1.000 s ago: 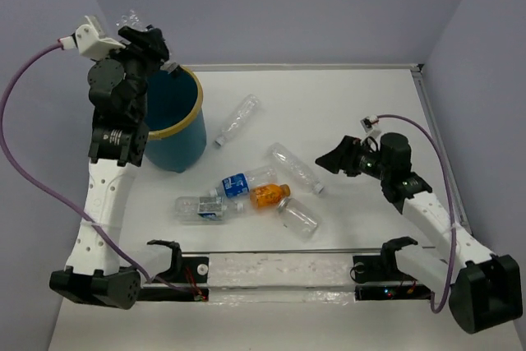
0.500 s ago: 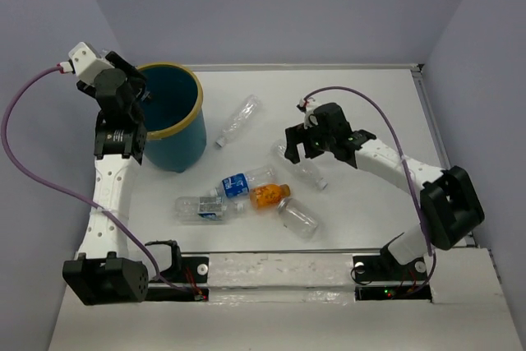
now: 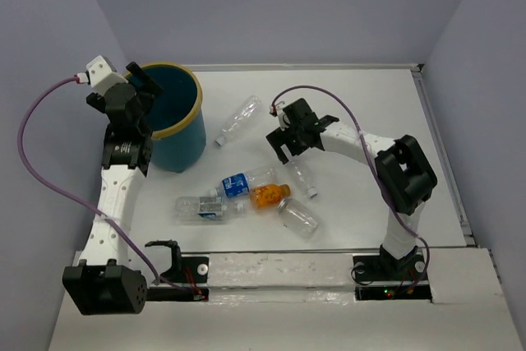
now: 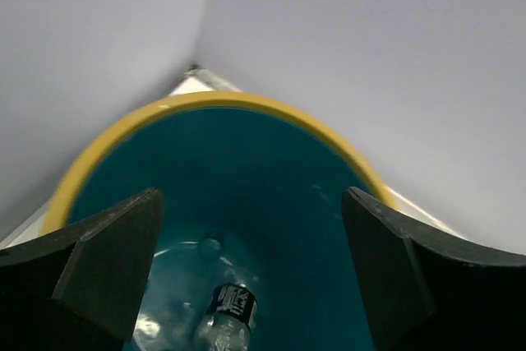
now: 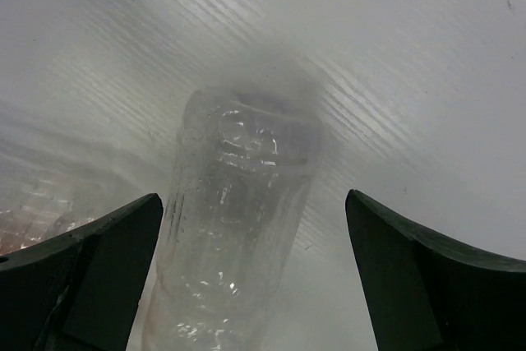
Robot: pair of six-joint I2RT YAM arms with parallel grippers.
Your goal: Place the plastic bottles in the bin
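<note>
My left arm point(image 3: 115, 199) is white with black joints; teal bin point(image 3: 182, 145), yellow rim; orange bottle point(image 3: 269, 196); clear blue-labelled bottle point(image 3: 237, 183).

The table point(image 3: 394, 96) is lit brightly and evenly from above; only soft, short shadows are cast beside the bin point(image 3: 185, 147). The top view is mostly sharp. In the right wrist view the bottle point(image 5: 234, 228) is blurred and hazy. In both wrist views the fingers point(image 4: 99, 269) are rendered as dark silhouettes.

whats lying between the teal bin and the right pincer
One clear plastic bottle lies between the round teal bin and the right pincer, shown in the top view.
</note>
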